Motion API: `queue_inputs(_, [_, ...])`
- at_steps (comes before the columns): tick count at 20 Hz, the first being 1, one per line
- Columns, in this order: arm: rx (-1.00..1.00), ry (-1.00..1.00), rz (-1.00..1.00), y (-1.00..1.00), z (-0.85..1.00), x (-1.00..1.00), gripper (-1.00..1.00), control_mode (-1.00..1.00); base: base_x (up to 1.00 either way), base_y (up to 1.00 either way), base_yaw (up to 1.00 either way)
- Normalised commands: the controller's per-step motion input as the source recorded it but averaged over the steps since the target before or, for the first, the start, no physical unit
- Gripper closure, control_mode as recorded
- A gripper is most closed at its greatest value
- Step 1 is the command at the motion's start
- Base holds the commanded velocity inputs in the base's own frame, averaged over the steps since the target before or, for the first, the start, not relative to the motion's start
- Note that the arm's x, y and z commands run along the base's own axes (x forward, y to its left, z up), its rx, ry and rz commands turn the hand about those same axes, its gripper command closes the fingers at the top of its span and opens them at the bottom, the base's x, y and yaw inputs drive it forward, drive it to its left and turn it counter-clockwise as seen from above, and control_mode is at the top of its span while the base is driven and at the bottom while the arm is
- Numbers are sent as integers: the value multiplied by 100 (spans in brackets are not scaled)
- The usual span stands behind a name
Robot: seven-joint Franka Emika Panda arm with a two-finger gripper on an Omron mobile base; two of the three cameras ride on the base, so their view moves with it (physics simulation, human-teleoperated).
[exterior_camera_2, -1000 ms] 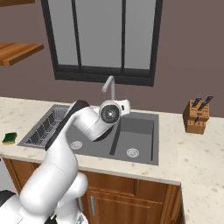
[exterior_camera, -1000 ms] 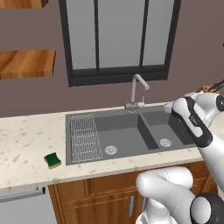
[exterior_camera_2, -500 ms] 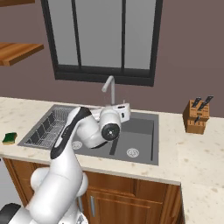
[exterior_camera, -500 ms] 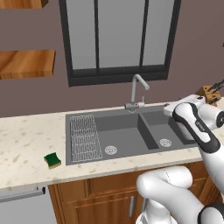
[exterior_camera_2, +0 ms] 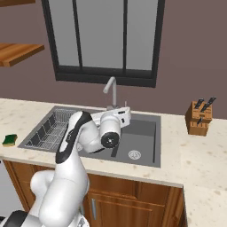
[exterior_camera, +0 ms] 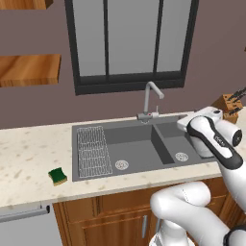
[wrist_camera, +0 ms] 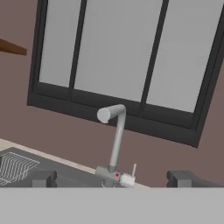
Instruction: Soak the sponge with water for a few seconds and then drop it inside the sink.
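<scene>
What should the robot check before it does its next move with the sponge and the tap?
1. Sponge found: ok, lying on the counter left of the sink.
2. Sponge in the pincer: not ok, fingertips stand apart with nothing between them.
3. Water running: not ok, no stream falls from the faucet.
4. Faucet lever within aim: ok, straight ahead in the hand view.
5. Spout over a basin: ok, it points over the left basin.
</scene>
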Motion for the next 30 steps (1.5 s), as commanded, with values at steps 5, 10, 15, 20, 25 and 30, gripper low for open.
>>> queue_inputs(5, [0, 0, 0, 0, -8, 4, -100, -100, 0, 0, 0])
queue_inputs(10, [0, 0, 3, 0, 0, 3, -100, -100, 0, 0, 0])
queue_inputs(15, [2, 7, 7, 0, 0, 0, -100, -100, 0, 0, 0])
queue_inputs(20, [4, 11, 5, 0, 0, 11, -100, -100, 0, 0, 0])
queue_inputs(25, [1, 2, 0, 0, 0, 26, -100, -100, 0, 0, 0])
queue_inputs(30, [5, 1, 0, 0, -1, 17, -100, -100, 0, 0, 0])
